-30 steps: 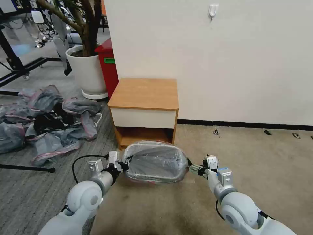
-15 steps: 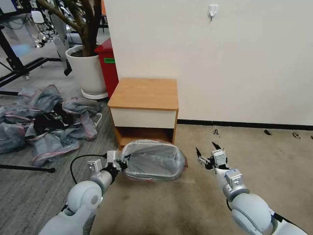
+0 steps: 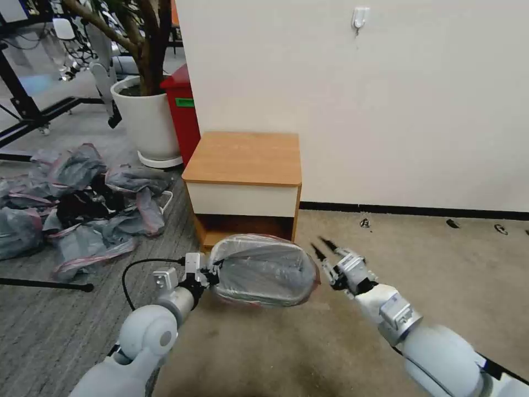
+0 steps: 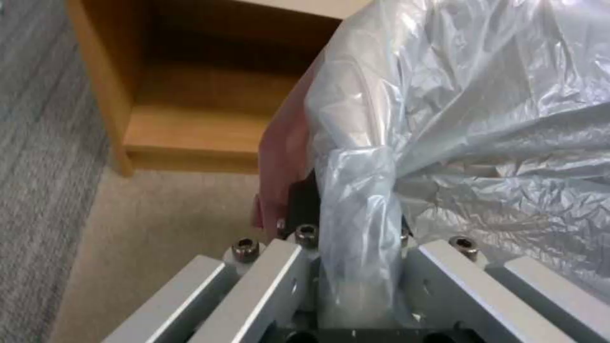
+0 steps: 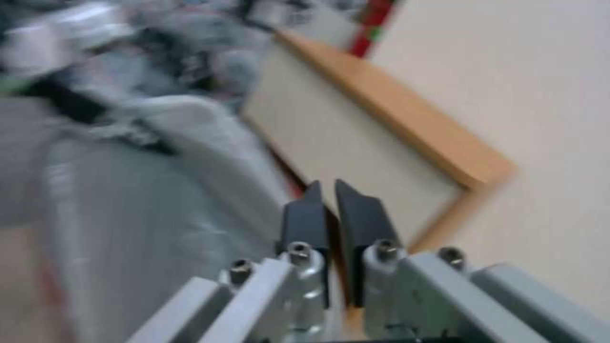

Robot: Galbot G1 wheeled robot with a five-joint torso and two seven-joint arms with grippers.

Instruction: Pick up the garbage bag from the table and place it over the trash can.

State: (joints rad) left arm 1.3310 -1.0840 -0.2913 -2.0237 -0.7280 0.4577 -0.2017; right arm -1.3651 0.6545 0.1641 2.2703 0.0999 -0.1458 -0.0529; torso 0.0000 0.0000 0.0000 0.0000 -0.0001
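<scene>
The garbage bag [image 3: 264, 270], crinkly grey plastic with a pink-red band, is stretched over the trash can on the floor in front of the table [image 3: 245, 157]. The can is hidden under it and only its rounded shape presses through. My left gripper [image 3: 208, 274] is shut on a bunched fold of the bag's left edge; the left wrist view shows the bag [image 4: 483, 119] rising from the left gripper [image 4: 352, 247]. My right gripper [image 3: 321, 245] is just off the bag's right side. In the right wrist view the right gripper [image 5: 329, 190] is shut and holds nothing.
A heap of similar bags [image 3: 82, 204] lies on the floor at the left. Behind it stand a white plant pot [image 3: 146, 121] and a red bin [image 3: 184, 110]. The white wall [image 3: 386, 110] backs the table. Bare carpet [image 3: 441, 264] stretches to the right.
My right gripper let go of the bag's right edge, opened and drew away. It has since risen with its fingers together. The left gripper kept its hold.
</scene>
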